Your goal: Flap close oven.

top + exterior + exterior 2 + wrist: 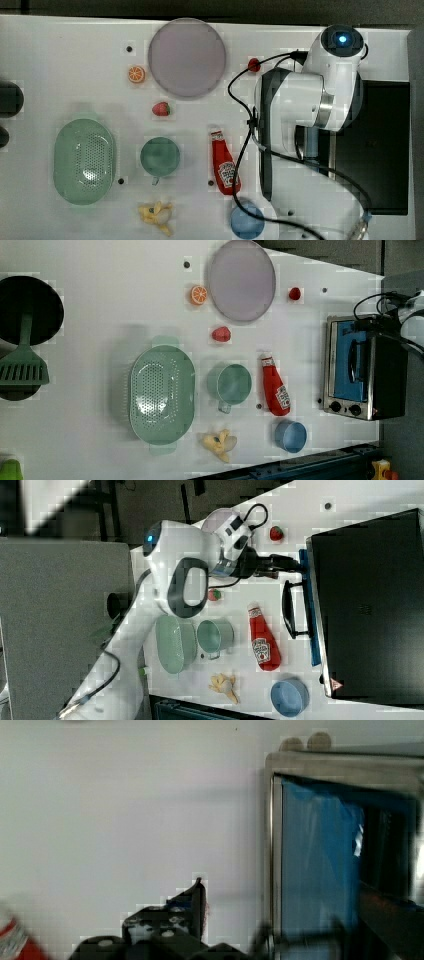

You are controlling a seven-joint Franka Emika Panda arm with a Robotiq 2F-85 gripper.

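- Risk: the door (309,610) still leans out from the oven (365,605) front and is not fully seated. It may drop open again once left unsupported.
- Risk: the gripper (295,562) sits at the door's end edge, just beside the handle (290,610). A careless retreat may catch the handle and pull the flap down.
- Risk: the bottle (262,640) lies near the oven front, so a falling door may strike it.
- Tool: I cannot tell how wide it stands. It holds nothing that I can see, and whether it touches the door edge is unclear.
- Oven: on the table (300,505), door facing the bottle.
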